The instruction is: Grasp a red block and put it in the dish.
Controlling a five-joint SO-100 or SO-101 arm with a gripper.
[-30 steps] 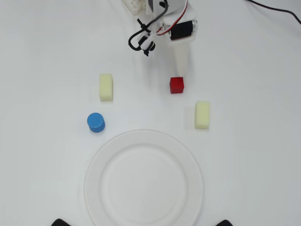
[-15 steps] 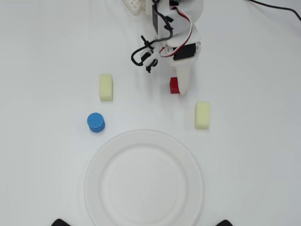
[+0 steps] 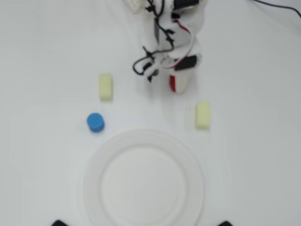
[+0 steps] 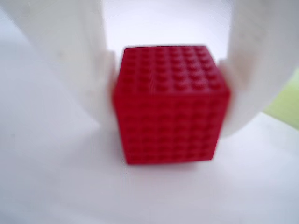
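The red block [image 4: 170,105] is a small studded cube sitting between my two white fingers [image 4: 70,56], which touch it on both sides. In the wrist view it appears to rest on the white table. In the overhead view my gripper [image 3: 178,85] points down near the top centre, and only a sliver of the red block [image 3: 172,84] shows beside it. The dish [image 3: 92,161], a large white paper plate, lies at the bottom centre, below the gripper and apart from it. It is empty.
A pale yellow block [image 3: 106,87] lies left of the gripper and another pale yellow block [image 3: 202,115] lies lower right of it; its edge shows in the wrist view [image 4: 286,105]. A blue cylinder [image 3: 96,122] stands by the dish's upper left rim.
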